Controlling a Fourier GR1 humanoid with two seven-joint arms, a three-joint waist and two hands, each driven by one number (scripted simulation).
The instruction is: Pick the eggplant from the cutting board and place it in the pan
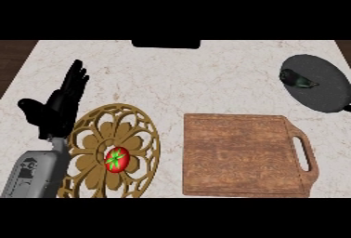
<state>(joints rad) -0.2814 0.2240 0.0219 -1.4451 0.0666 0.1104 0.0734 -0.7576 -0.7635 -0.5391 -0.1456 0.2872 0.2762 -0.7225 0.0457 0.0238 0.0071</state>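
— Eggplant?
— Lying in the dark pan at the table's far right, off the cutting board.
— Left hand?
— Resting at the left edge, fingers straight and spread upward, holding nothing.
— Anything else?
— Tomato sitting on a gold openwork trivet, just beside that hand.
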